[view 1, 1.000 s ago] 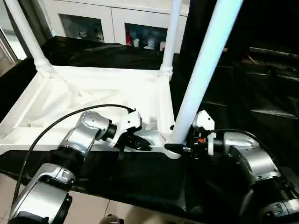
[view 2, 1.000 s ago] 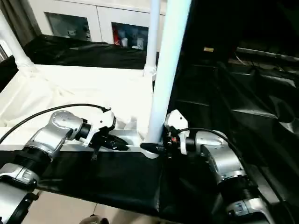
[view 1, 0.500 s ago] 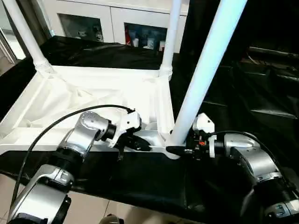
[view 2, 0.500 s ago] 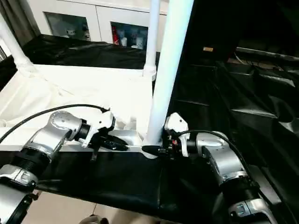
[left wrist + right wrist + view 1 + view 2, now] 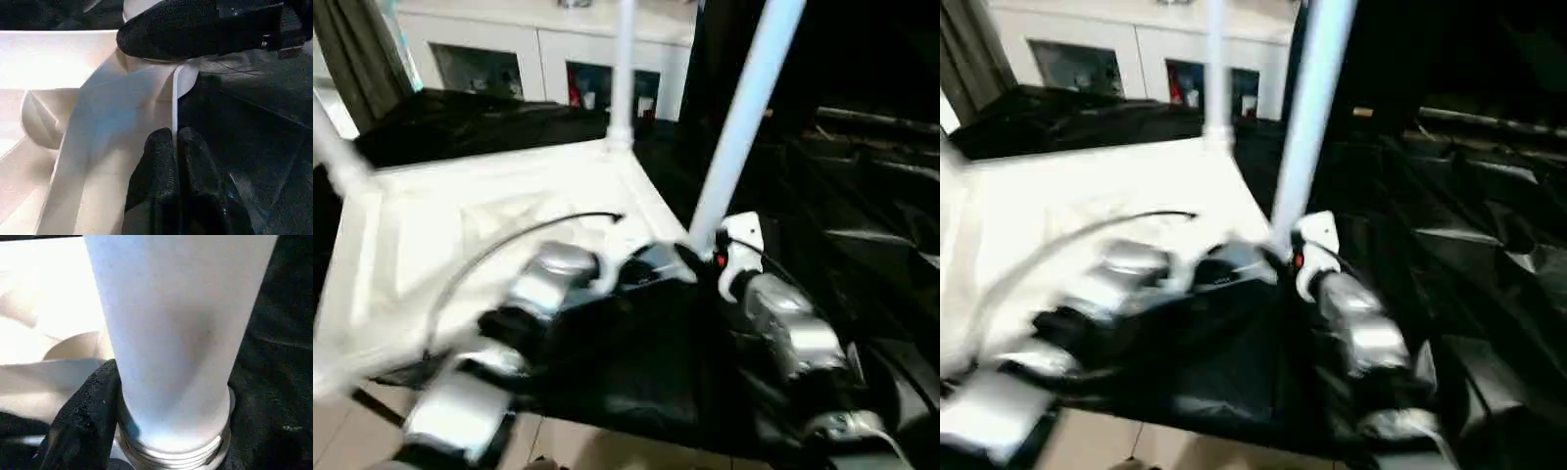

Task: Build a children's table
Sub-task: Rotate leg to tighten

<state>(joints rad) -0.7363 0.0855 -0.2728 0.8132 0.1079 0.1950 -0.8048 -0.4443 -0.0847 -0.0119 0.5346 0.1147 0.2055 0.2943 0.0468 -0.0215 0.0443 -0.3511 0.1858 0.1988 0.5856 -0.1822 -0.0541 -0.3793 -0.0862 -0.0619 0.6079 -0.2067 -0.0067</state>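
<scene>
the whole head view has swung and smeared compared with half a second ago, so the camera moved; the table top [image 5: 460, 235] has turned too, its left side swinging toward the robot. it lies upside down on the black cloth [image 5: 636, 382] as before, and the near leg [image 5: 744, 108] stands in the corner socket [image 5: 176, 450] nearest the robot, as it did then. two more legs rise at the far corners. the left gripper [image 5: 175, 142] is pinched tight on the thin rim of the table top beside that corner. the right gripper [image 5: 690, 257] sits at the foot of the near leg; one black finger [image 5: 80, 416] lies against it, grip not determinable. judgement: leg seated or nearly so, steadying continues. no readable writing or brand; a small red mark on the right wrist is illegible.
</scene>
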